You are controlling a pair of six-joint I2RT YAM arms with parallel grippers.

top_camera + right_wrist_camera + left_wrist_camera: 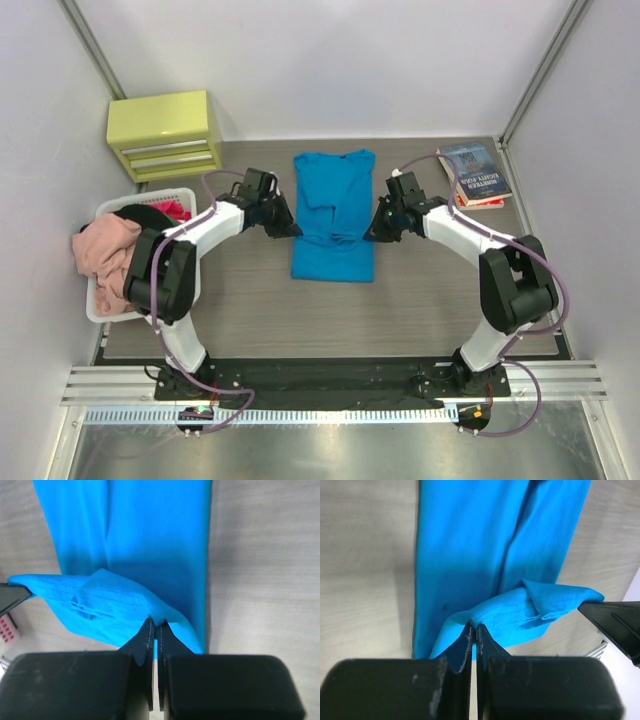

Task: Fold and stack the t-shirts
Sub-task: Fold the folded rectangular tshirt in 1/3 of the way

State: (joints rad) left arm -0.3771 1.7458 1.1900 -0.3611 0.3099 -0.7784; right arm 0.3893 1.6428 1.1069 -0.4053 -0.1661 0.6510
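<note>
Grip status: left gripper (pixel 474 627) and right gripper (pixel 155 624) are both clenched on the blue shirt (pixel 333 262), each pinching a raised fold of cloth at its own side edge. The shirt lies on the table (pixel 240 300) midway between the arms, long axis running straight away from the bases. The held fold spans the shirt's width from one gripper to the other, roughly halfway along its length. Neither arm is nearer; they stand level, one on each side. I judge the next move to be a joint release of the fold, so I must hold both grippers level to lay the fold square.
</note>
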